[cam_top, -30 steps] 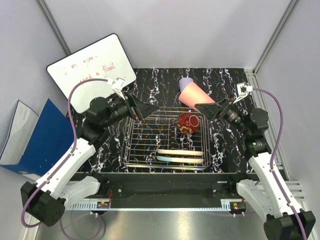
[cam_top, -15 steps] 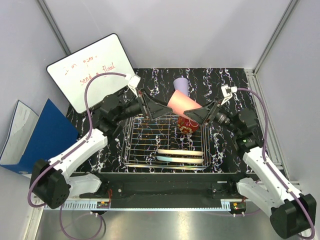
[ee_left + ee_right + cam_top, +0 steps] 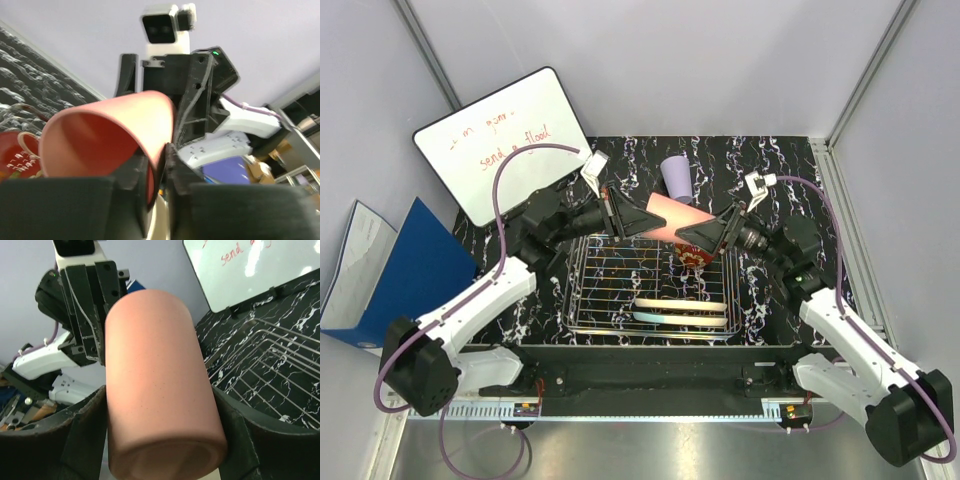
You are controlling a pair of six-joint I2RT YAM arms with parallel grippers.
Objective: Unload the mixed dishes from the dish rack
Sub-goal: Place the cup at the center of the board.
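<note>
Left fingers (image 3: 180, 200) pinched, right fingers (image 3: 87, 440) wide — clasping

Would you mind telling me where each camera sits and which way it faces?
Top external: above, behind the bases, looking down on the dish rack; both arms show.
Left wrist: faces the salmon-pink cup's mouth; left gripper pinches its rim.
Right wrist: faces the whiteboard; right gripper flanks the cup.
Shared: both wrist views show the cup.

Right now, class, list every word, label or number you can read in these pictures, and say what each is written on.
"send a": red handwriting, lower line on the whiteboard.
"flood": the next word on that line, a less sure reading.
Upper line on the whiteboard: red handwriting, too faint and small to read.
Nothing else shows legible writing.
</note>
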